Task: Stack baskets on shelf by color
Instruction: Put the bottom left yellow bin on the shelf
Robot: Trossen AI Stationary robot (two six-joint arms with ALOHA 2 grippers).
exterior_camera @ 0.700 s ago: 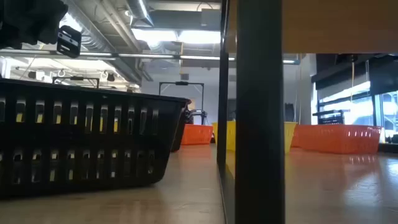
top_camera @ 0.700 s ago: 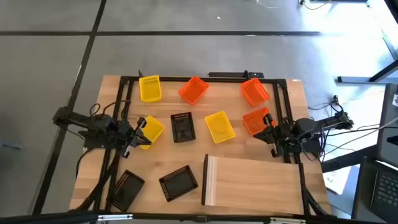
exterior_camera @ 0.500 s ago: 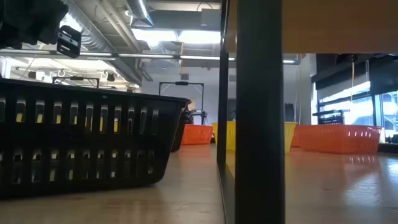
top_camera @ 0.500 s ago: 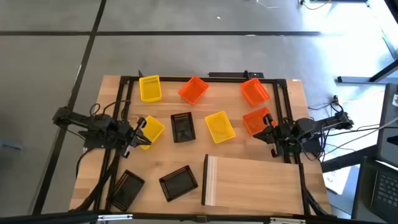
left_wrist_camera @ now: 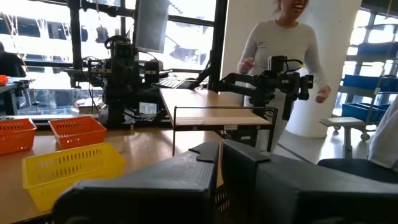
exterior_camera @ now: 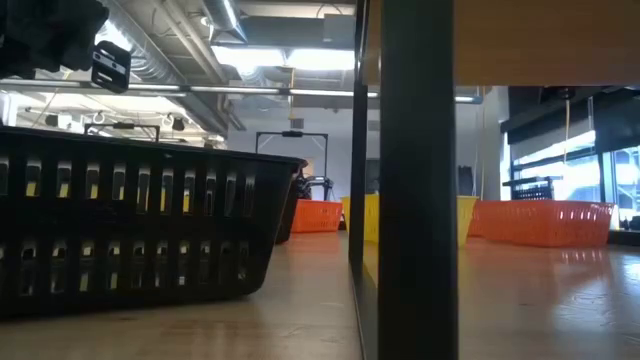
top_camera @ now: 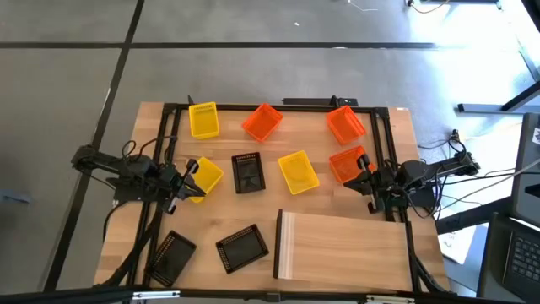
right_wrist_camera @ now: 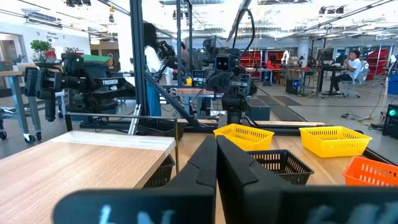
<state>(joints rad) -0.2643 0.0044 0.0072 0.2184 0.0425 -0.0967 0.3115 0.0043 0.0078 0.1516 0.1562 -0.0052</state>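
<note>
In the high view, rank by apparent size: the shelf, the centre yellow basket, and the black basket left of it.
1. The shelf, by far the largest.
2. The centre yellow basket, slightly bigger than the next.
3. The black basket beside it; these two look nearly alike, so their order is unsure.

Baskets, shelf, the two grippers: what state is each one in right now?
Yellow baskets: three, upright, loose on the table.
Orange baskets: three, upright, unstacked.
Black baskets: three, unstacked, none on the shelf.
Shelf: bare, nothing on it.
Left gripper: shut, beside a yellow basket.
Right gripper: shut, beside an orange basket.
</note>
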